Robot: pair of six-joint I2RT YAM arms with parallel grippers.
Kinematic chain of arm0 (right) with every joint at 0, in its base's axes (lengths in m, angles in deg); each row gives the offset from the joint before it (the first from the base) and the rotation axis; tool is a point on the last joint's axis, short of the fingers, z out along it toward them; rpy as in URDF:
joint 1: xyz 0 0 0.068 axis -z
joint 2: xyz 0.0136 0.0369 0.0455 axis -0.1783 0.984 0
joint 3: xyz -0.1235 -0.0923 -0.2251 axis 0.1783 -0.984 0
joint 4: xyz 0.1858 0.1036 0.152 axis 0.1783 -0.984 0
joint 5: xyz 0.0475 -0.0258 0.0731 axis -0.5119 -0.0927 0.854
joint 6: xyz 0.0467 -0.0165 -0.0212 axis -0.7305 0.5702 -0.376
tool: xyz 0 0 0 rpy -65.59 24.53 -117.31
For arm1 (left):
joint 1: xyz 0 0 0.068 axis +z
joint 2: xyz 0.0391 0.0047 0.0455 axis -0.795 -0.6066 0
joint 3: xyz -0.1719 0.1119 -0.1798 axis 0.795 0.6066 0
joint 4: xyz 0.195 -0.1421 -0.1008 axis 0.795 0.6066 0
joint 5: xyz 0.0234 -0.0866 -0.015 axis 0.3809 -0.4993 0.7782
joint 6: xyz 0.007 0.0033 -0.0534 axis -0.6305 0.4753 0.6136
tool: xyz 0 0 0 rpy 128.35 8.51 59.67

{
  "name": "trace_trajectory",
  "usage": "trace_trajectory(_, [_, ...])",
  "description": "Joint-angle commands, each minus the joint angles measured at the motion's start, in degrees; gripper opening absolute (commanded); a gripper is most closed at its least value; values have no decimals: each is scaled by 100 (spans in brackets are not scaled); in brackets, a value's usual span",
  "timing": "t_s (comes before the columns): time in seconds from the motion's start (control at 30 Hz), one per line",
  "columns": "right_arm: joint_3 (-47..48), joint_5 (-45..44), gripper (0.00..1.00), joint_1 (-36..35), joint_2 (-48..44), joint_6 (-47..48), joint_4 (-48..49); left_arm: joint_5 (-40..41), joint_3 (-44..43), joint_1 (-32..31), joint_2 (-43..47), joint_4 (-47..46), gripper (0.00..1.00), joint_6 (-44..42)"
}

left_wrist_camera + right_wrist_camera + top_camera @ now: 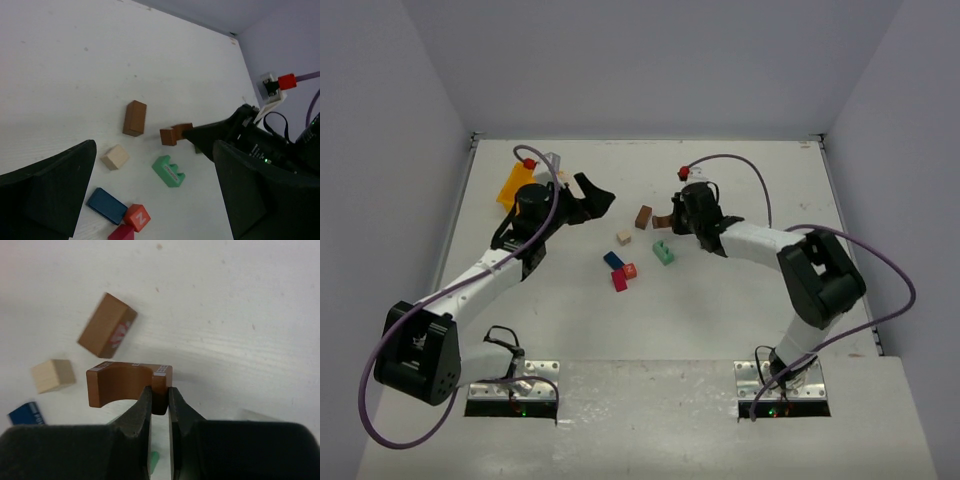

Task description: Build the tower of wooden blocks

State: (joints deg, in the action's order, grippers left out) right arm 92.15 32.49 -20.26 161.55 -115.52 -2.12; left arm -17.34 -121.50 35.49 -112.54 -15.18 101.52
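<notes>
Pinching one leg of the brown arch [120,385], the right gripper [159,396] works mid-table, just beside the brown brick [107,325]. The left gripper [592,199] hovers empty, jaws spread wide. Other blocks [624,237] lie loose and unstacked, so this looks like the first pick-up. Next it needs a clean lift and a handover to the left gripper.

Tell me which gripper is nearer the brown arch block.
Right. The right gripper is clamped on one leg of the brown arch block; the left gripper hangs open well off to its left.
</notes>
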Motion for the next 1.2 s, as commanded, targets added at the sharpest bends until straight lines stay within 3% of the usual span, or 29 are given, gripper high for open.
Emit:
trace_trajectory(0.0, [-1258, 696, 0, -33, -1361, 1119, 3121, -2511, -177, 28, -295, -1034, 100, -48])
trace_trajectory(0.1, [-2124, 1054, 0, -26, -1929, 1329, 4911, -4067, -49, 20, -464, -1908, 100, 461])
trace_trajectory(0.23, [-3114, 2122, 0, -33, -2181, 1725, 6897, -4487, -18, -15, -650, -2371, 100, 1006])
trace_trajectory(0.43, [-3381, 3102, 0, -33, -2058, 1784, 8448, -5159, 4, -204, -1122, -3454, 100, 1918])
trace_trajectory(0.57, [-3428, 3361, 0, -41, -2049, 1724, 8846, -5401, 21, -252, -1410, -4088, 100, 2365])
trace_trajectory(0.73, [-3497, 3656, 0, -41, -2306, 1751, 8835, -5458, -63, -268, -1613, -4157, 100, 2447])
trace_trajectory(0.83, [-3566, 3796, 0, -50, -2509, 1762, 8840, -5607, -78, -282, -1697, -4411, 90, 2666])
trace_trajectory(0.93, [-3611, 3847, 0, -41, -2589, 1813, 8863, -5758, -32, -330, -1748, -4858, 71, 2945])
trace_trajectory(1.17, [-3526, 4105, 1, -50, -2829, 1814, 8881, -5845, -131, -454, -1901, -4981, 66, 3048])
